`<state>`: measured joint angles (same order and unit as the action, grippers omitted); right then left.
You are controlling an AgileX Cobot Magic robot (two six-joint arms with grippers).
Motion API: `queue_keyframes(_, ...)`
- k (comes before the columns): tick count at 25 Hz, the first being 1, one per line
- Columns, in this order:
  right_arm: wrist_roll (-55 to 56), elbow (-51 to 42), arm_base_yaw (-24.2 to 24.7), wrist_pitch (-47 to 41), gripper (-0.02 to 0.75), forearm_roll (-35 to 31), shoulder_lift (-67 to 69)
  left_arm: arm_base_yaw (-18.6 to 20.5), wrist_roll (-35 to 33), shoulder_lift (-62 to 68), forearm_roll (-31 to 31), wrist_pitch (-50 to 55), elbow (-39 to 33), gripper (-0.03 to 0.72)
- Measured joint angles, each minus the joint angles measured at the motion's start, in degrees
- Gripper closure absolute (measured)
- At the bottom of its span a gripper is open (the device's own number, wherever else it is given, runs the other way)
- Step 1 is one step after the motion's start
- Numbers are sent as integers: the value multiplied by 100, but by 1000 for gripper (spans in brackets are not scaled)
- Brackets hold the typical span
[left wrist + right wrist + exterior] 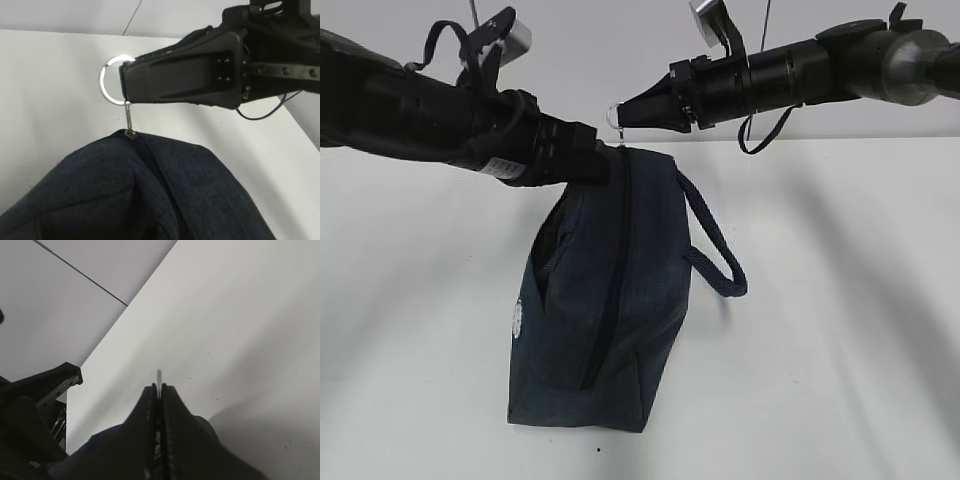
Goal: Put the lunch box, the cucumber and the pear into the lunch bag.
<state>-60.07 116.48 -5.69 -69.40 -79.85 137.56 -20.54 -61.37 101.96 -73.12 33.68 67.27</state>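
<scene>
The dark navy lunch bag [610,320] stands on end on the white table [850,320], its top end lifted. My right gripper [623,115] is shut on the metal ring pull [105,82] above the bag; a sliver of the ring [159,374] pokes out between the closed jaws. My left gripper [588,165] is clamped on the bag's upper corner beside the zipper [610,290]. In the left wrist view the bag's fabric [150,200] hides its jaws. The lunch box, the cucumber and the pear are out of view.
The bag's looped strap handle [720,255] hangs off its right side. A grey wall rises behind the table's far edge. Both arms meet close together above the bag.
</scene>
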Motion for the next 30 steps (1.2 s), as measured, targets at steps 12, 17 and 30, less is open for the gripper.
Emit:
queue_keyframes(12,0,0,71,-90,732,317,0,0,5,-350,649,114,0,671)
queue_keyframes(17,0,11,71,-124,732,419,0,0,-28,-370,682,376,0,673)
queue_keyframes(30,60,11,71,218,732,901,0,9,-191,-718,768,623,0,673)
